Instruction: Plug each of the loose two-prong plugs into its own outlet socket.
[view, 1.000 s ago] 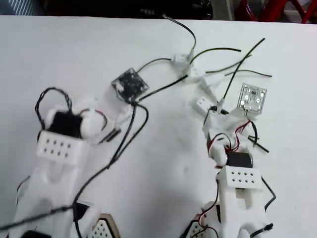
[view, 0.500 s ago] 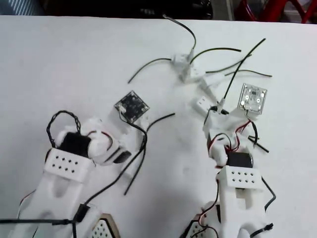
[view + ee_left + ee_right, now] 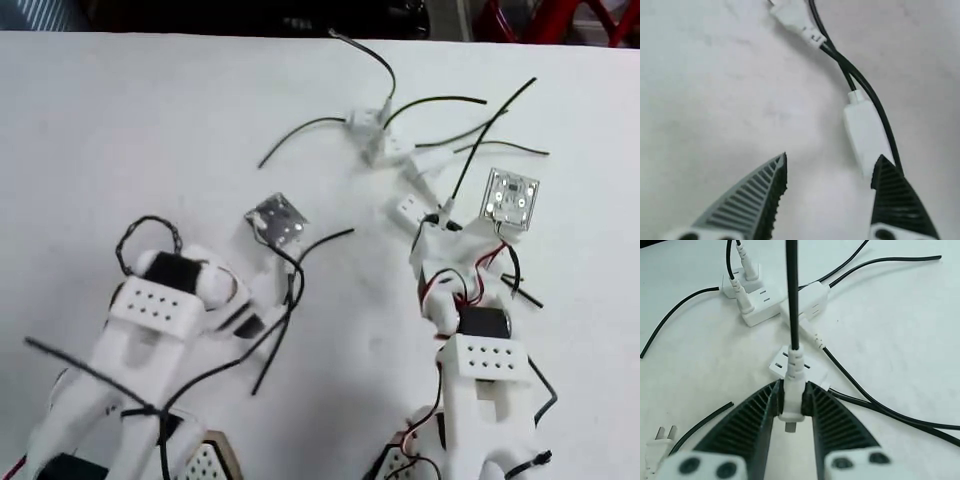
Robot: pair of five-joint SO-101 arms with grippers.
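Five outlet blocks (image 3: 807, 295), two arms (image 3: 485, 360)

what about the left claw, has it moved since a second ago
Yes, the left claw pulled back toward its own base, farther from the white sockets.

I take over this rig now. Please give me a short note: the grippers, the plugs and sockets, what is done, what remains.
Left gripper: open, a socket block beside one fingertip, not gripped.
Right gripper: shut on a held plug; a free socket block lies just beyond.
Done: three seated plugs in the far socket blocks.
Left: seat the held plug, then the loose plug lying near the left arm.
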